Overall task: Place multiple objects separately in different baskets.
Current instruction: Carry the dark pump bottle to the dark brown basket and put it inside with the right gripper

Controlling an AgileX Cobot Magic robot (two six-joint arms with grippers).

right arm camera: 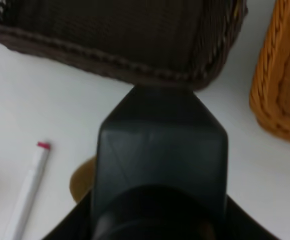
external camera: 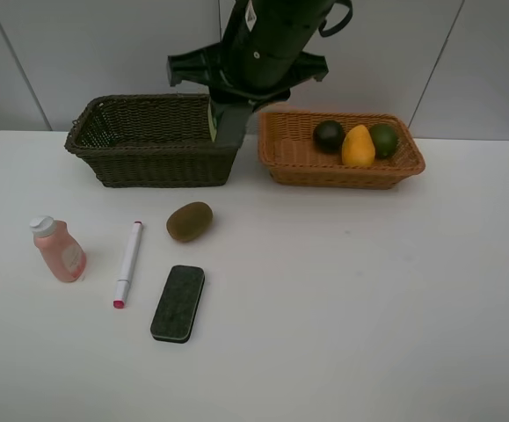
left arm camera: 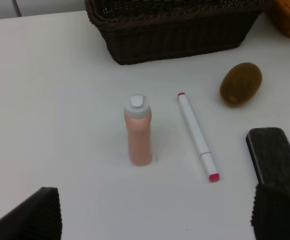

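From where I stand the sorting looks about half done. The orange basket (external camera: 342, 174) holds the mangosteen (external camera: 329, 134), the mango (external camera: 358, 146) and the lime (external camera: 384, 139). The kiwi (external camera: 189, 221), the white marker (external camera: 128, 263), the black eraser (external camera: 178, 302) and the pink bottle (left arm camera: 138, 131) are all out on the table (external camera: 368, 308), in front of the dark basket (external camera: 157, 163). I cannot see into that basket well enough to say what it holds. The left gripper (left arm camera: 155, 215) is spread as wide as it goes and has nothing in it. Its ribbed pads (left arm camera: 29, 215) sit at the near corners of its own view, and the pink bottle stands upright straight ahead, with the marker lying just beside it. My guess is the bottle is the next pick. That means coming down squarely over its narrow body without tipping it or nudging the marker, then carrying it over the rim of the dark basket. The right gripper (right arm camera: 161, 125) is raised near the gap between the two baskets with its jaws closed. A dark shape fills its view, and I cannot make out anything pinched there.
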